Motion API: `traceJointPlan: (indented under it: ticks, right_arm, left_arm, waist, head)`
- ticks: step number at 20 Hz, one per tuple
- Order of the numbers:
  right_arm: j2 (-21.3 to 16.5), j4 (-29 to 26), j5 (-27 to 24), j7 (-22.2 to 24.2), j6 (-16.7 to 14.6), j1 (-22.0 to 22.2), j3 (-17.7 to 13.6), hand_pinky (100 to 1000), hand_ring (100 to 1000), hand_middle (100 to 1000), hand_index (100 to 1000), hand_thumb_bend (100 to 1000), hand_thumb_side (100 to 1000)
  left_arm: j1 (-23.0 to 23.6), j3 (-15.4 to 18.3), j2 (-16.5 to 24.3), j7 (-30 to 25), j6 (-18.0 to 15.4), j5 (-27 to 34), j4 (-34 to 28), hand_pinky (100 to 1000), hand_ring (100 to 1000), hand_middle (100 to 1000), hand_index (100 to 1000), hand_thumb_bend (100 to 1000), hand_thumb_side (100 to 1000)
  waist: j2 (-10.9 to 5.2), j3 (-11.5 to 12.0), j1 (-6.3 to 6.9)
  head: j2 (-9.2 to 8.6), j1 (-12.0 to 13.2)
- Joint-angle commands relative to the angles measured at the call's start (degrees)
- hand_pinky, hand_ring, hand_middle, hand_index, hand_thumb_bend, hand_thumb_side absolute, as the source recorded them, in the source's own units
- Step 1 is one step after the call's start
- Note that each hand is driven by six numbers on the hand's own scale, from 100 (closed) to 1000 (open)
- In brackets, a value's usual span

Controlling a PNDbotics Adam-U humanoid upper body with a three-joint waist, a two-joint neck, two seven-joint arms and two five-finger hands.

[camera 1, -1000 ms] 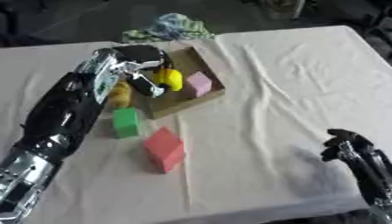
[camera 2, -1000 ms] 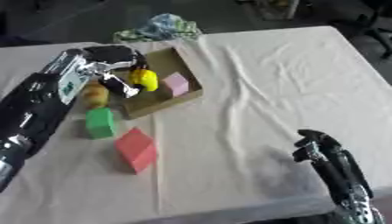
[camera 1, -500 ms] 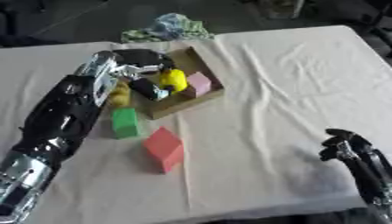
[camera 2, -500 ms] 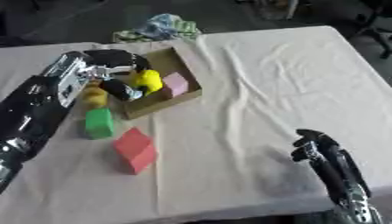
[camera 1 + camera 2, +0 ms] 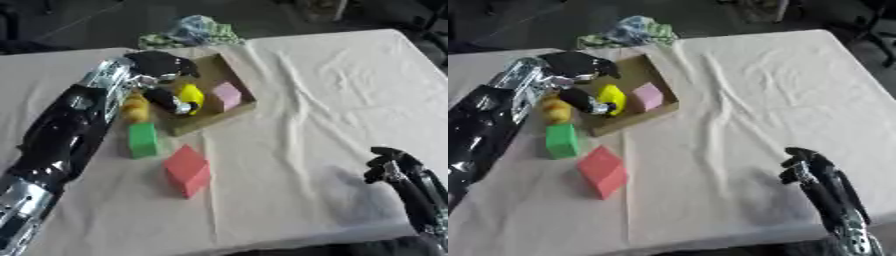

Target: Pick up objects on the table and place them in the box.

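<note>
A: Worktop [image 5: 332,80] first, under a pale cloth, with the left arm reaching in across it and the left robot hand [image 5: 164,63] sitting over the box [image 5: 241,106].

B: That box is cardboard, open on top, lying skewed. The left robot hand is at its far corner, and its fingers [image 5: 171,101] are spread open, the thumb by the yellow object [image 5: 191,95] inside. A pink block [image 5: 227,95] sits just beyond that on the side away from the arm.

A: So it has hold of the yellow one?

B: Fingers open, no, as far as I can make out. It's letting go.

A: And what's left outside?

B: Three pieces, all back toward the robot from that robot hand. The red block [image 5: 187,170] is nearest the robot. The green block [image 5: 142,139] stands upright between it and the box, close by the forearm. A small yellow-orange object [image 5: 134,107] sits touching the box's outer wall, tucked under the wrist.

A: Right robot hand [image 5: 808,167]?

B: Down at the lower right, well apart from everything, fingers curled and holding nothing.

A: So the left is far nearer.

B: My call: the next pick means drawing that robot hand back toward the body.
</note>
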Motion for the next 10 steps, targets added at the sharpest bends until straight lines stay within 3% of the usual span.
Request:
traceJointPlan:
  ticks: [1, 4, 9, 10]
  right_arm:
    - [-0.6, -0.5, 0.2, 0.1, -0.1, -0.3, -0.2, 516, 521, 538, 744, 100, 639]
    - [-0.6, -0.5, 0.2, 0.0, -0.1, -0.3, -0.4, 516, 521, 538, 744, 100, 638]
    - [-0.9, -0.4, 0.4, -0.3, -0.1, -0.2, -0.7, 516, 521, 538, 744, 100, 642]
    - [-0.9, -0.4, 0.4, -0.4, -0.1, -0.2, -0.7, 516, 521, 538, 744, 100, 644]
  left_arm:
    - [-1.0, 0.4, 1.5, 1.6, -0.2, -2.1, -0.4, 924, 891, 942, 957, 474, 946]
    - [-1.1, 1.6, 2.7, 2.2, -0.1, -1.0, -1.2, 919, 883, 932, 956, 398, 875]
    - [-1.7, 4.0, 8.3, -1.8, 0.6, 8.2, -5.7, 883, 842, 879, 937, 251, 625]
    - [-1.9, 4.4, 9.8, -3.7, 0.8, 10.2, -6.0, 874, 834, 864, 927, 237, 526]
  waist:
    - [-1.58, 0.1, -0.46]
    - [-1.58, 0.2, -0.43]
    - [-1.63, 0.7, -0.10]
    - [-1.64, 0.9, 0.01]
  head:
    - [-0.20, -0.2]
    - [-0.20, -0.3]
    - [-0.20, -0.9]
    - [-0.20, -1.0]
